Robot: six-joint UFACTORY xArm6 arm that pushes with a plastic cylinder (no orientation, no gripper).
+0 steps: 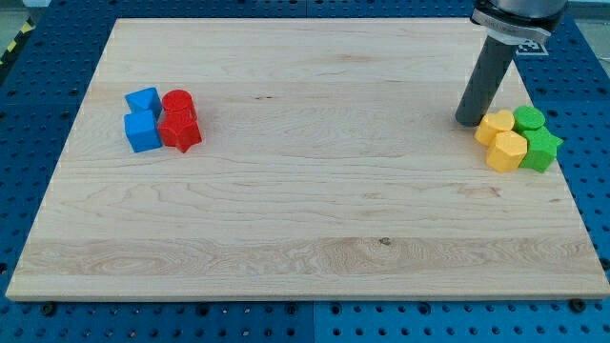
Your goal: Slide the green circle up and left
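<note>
Here, the pale wooden surface (305, 219) shows long straight grain and sits on a blue perforated base (38, 95). My tip (468, 121), the end of a smooth dark rod, has no fingers to part or close; it holds nothing and stands just left of the yellow blocks. The green circle (529, 119), a squat round block with no long axis to tell, lies near the view's right edge, touching a green star (542, 150) below it. Two yellow blocks (495, 127) (506, 151) sit beside them. Far left cluster two blue blocks (143, 100) (142, 131), a red cylinder (178, 103) and a red star (180, 131).
</note>
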